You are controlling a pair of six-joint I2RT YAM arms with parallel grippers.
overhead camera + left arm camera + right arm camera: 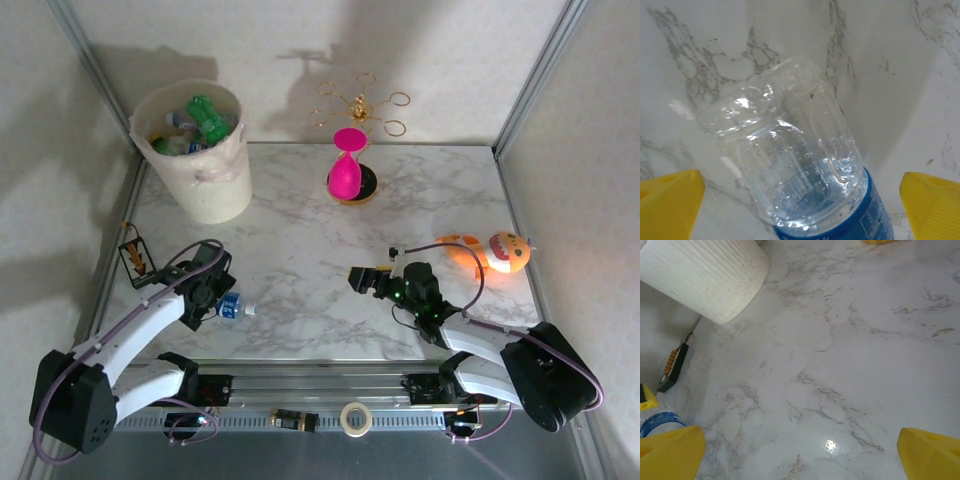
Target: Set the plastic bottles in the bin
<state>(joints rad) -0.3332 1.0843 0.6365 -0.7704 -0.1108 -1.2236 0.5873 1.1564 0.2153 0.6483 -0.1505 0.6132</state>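
**Clear bottle (790, 160) alone left on the counter (300, 230)**

It lies on its side between the wide-open jaws of the left pincer (800, 202), not yet gripped. Other bottles (200, 125) already sit in the bin (215, 190), far left. Right pincer (800, 452) hangs open, empty. Pink hourglass (346, 170) and orange plush toy (495, 252) stand well off the likely route.

Glossy grey-veined marble finish is seen on the counter (850, 355). Clear ribbed plastic is noted for the bottle (790, 160). Matt, ribbed, speckled wall is shown on the bin (705, 275).
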